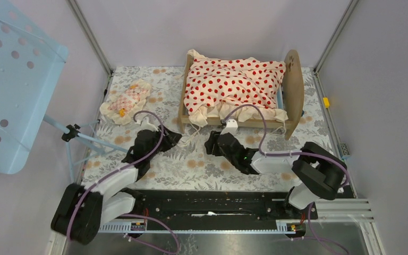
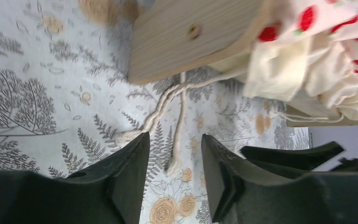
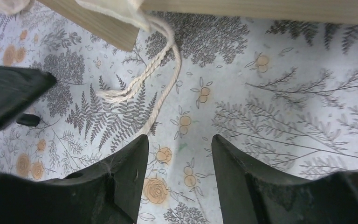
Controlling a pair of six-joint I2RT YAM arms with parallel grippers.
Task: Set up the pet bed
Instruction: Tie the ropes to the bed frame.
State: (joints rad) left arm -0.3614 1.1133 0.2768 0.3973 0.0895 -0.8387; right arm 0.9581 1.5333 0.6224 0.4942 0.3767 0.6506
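Pet bed (image 1: 293, 87), pale wood, rumpled dotted blanket (image 1: 228, 82)

Left arm (image 1: 111, 183) and right arm (image 1: 273, 162): black joints, white link shells, purple cables (image 1: 308, 154) looping off each. Small green light (image 1: 244, 157) on right arm. Left end effector (image 2: 172, 140), right end effector (image 3: 177, 140): matte black wedge fingers.

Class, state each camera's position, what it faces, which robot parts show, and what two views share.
Top external: overhead, behind the robot, looking down on pet bed and both arms.
Left wrist: behind left hand, facing the bed's corner; fingers show.
Right wrist: behind right hand, facing the mat; fingers show.
Both wrist views share the cord.
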